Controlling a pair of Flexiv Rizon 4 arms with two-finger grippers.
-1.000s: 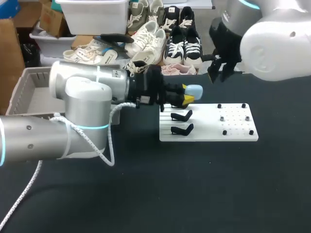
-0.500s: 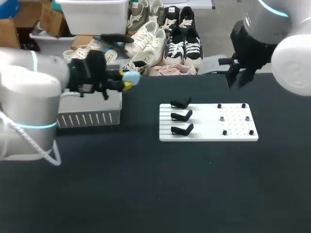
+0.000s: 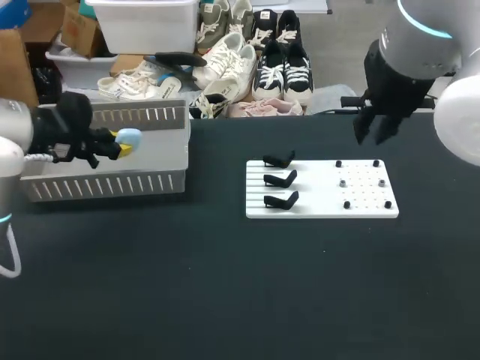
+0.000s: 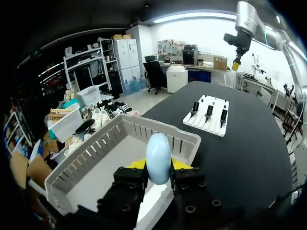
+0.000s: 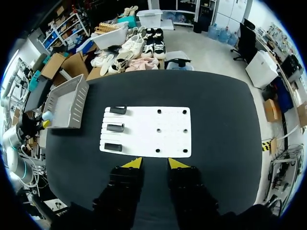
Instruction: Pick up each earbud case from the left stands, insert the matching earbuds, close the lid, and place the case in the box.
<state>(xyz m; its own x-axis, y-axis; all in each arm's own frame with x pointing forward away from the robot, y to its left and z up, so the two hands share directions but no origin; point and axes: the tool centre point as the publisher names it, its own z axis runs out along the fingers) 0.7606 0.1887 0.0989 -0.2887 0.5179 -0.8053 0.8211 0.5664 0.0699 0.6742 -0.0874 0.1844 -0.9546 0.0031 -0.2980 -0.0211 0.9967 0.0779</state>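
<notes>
Our left gripper [image 4: 158, 164] is closed on the pale blue earbud case [image 4: 158, 149], holding it upright over the grey box [image 4: 169, 135], ready, we judge, for release inside. Our right gripper [image 5: 151, 163] hangs empty, fingers slightly parted, near the white stand board [image 5: 148, 132].

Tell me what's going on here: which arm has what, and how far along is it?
The left tool is shut on a pale blue earbud case and holds it above the grey box, not yet set down. The three black stands on the white board are all empty. The right tool hangs open and empty, high over the table near the board.
</notes>
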